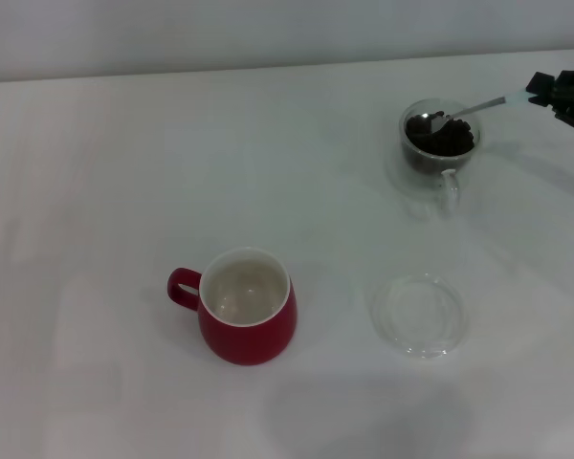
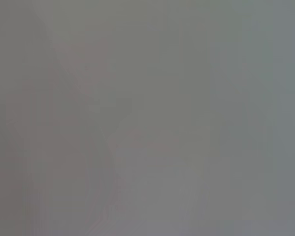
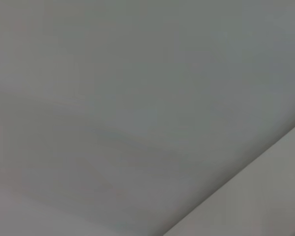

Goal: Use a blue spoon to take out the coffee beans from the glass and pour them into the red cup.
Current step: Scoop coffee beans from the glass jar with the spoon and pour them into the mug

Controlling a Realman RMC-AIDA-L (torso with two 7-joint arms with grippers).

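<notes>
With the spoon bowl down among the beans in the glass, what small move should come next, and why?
Probably lift: the right gripper holds the blue spoon with its bowl in the coffee beans inside the glass, and the red cup looks empty. Raise the spoon level, clear of the rim.

Head cam high, facing down, table (image 1: 124,172), wrist cams blank
</notes>
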